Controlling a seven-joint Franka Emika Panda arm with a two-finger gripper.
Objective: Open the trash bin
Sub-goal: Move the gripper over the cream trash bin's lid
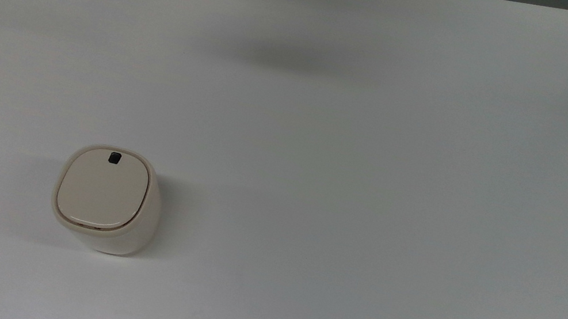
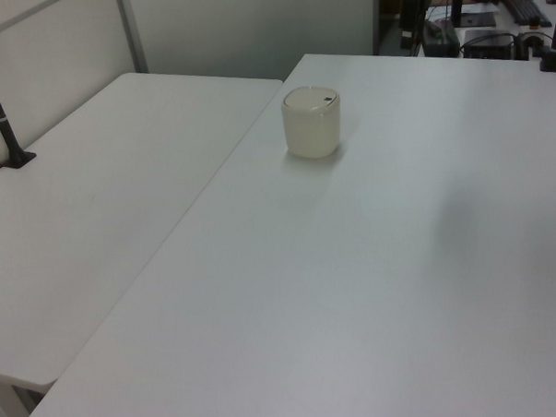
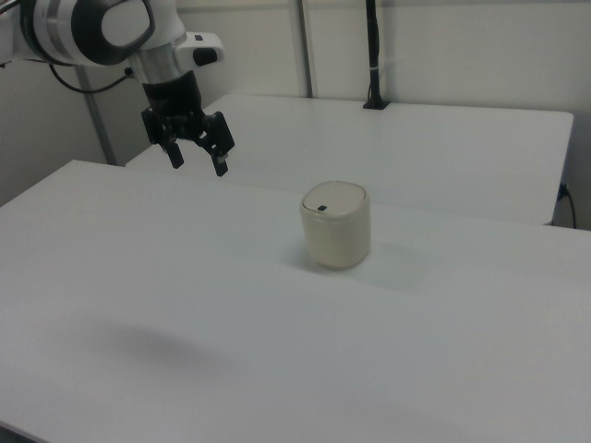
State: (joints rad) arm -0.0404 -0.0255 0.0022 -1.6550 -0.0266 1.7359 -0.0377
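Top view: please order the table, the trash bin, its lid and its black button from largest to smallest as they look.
1. table
2. trash bin
3. lid, barely smaller than the bin
4. black button

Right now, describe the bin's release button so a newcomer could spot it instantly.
Start at the white table, then find the small cream trash bin standing alone toward the top view's lower left. On its flat beige lid, the button is the small black square at the rim, on the edge nearest the top view's top, the one dark mark on it.
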